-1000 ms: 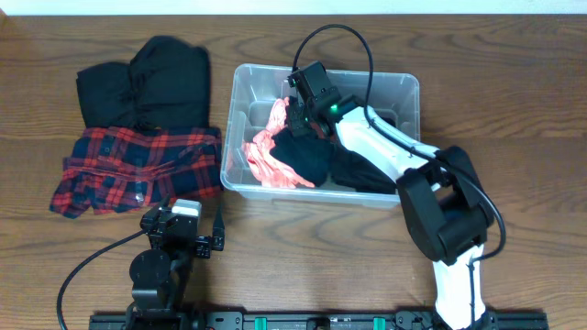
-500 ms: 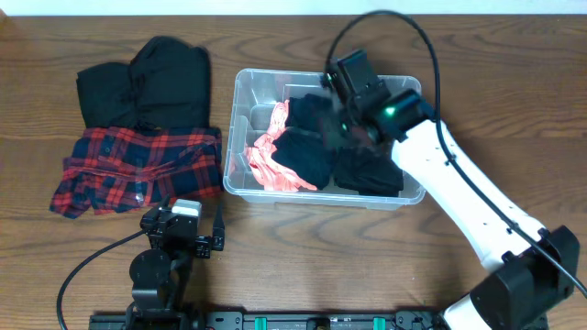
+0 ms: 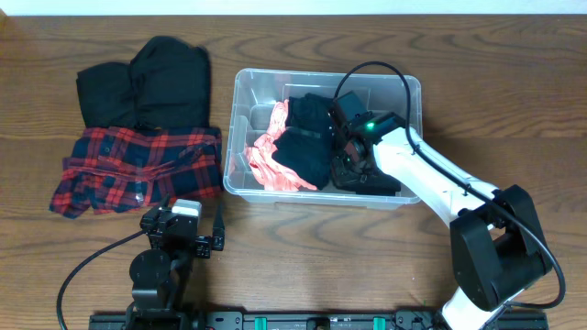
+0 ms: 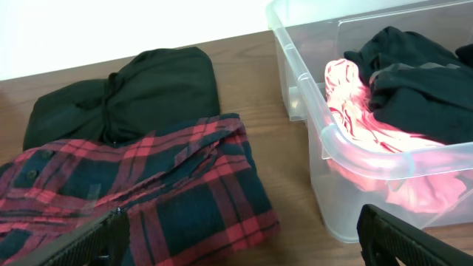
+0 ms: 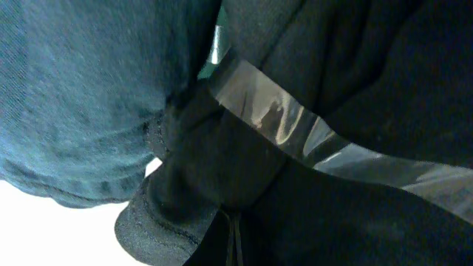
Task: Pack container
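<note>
The container (image 3: 253,88) sits in the middle of the counter (image 3: 514,55), long side toward me, where both of my arms can reach it. My right gripper (image 3: 343,163) is down inside its right half, sunk into the black clothing (image 3: 307,151) there. I judge I am either pressing that pile flat or settling a piece into the corner to leave room for more. The right wrist camera shows dark cloth pressed against the lens, a strip of clear plastic across it and lighter blue cloth beside it. That gripper is shut, but I cannot tell whether it holds anything.

A coral-and-white patterned garment (image 3: 266,158) is bunched against the left wall of the container, beside the black pile. My left gripper (image 4: 242,214) is parked low near the front of the counter, spread wide with nothing in it. It faces the 2 items outside the bin: a red-and-navy plaid shirt (image 3: 138,170) and a black garment (image 3: 151,82) touching it on the far side. Both lie just left of the container, so they are probably next to go in.

I can read no brand or writing anywhere. Clothing covers most of the container's floor, and no label shows.
</note>
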Controlling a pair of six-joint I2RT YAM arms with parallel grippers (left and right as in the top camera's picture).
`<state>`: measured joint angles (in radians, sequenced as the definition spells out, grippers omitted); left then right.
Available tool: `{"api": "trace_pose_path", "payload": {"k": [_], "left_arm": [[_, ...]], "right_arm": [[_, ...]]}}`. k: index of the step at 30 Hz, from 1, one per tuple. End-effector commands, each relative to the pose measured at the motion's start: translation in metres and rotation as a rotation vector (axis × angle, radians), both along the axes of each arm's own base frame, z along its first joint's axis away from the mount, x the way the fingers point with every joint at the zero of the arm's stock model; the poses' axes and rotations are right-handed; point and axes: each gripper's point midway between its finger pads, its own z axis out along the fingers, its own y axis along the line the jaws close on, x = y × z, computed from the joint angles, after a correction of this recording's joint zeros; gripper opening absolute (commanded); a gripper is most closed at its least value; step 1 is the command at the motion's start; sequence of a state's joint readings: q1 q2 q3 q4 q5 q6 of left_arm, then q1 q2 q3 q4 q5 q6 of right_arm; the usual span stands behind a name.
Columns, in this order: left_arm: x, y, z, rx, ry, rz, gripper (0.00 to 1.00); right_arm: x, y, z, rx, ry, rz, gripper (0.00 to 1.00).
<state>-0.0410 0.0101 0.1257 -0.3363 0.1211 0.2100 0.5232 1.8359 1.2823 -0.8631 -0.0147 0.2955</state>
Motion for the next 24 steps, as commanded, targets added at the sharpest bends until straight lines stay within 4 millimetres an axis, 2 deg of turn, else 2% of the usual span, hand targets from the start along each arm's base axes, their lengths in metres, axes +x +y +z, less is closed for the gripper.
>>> {"api": "trace_pose_path", "payload": {"k": [1, 2, 3, 7, 9, 11, 14, 16, 20, 24], "left_arm": [[0.0, 0.0, -0.01, -0.004, 0.02, 0.003, 0.98], [0.0, 0.0, -0.01, -0.004, 0.02, 0.003, 0.98], [0.0, 0.0, -0.01, -0.004, 0.02, 0.003, 0.98], [0.0, 0.0, -0.01, -0.004, 0.02, 0.003, 0.98], [0.0, 0.0, -0.01, -0.004, 0.02, 0.003, 0.98], [0.0, 0.0, -0.01, -0.004, 0.021, 0.003, 0.98], [0.0, 0.0, -0.01, -0.004, 0.02, 0.003, 0.98], [0.0, 0.0, -0.01, -0.004, 0.02, 0.003, 0.98], [0.0, 0.0, -0.01, -0.004, 0.02, 0.003, 0.98], [0.0, 0.0, -0.01, -0.004, 0.02, 0.003, 0.98]], "right_arm": [[0.02, -0.009, 0.011, -0.006, -0.053, -0.053, 0.03], [0.025, -0.008, 0.022, 0.006, -0.073, -0.055, 0.05], [0.031, -0.007, 0.036, 0.022, -0.102, -0.06, 0.11], [0.054, -0.011, 0.108, 0.101, -0.25, -0.099, 0.52], [0.062, -0.024, 0.146, 0.137, -0.334, -0.13, 0.72], [0.066, -0.042, 0.176, 0.156, -0.408, -0.168, 0.85], [0.066, -0.082, 0.211, 0.157, -0.505, -0.261, 0.9], [0.061, -0.117, 0.231, 0.147, -0.556, -0.342, 0.94], [0.039, -0.171, 0.254, 0.118, -0.597, -0.475, 0.99], [0.009, -0.211, 0.268, 0.086, -0.616, -0.587, 0.99]]}}
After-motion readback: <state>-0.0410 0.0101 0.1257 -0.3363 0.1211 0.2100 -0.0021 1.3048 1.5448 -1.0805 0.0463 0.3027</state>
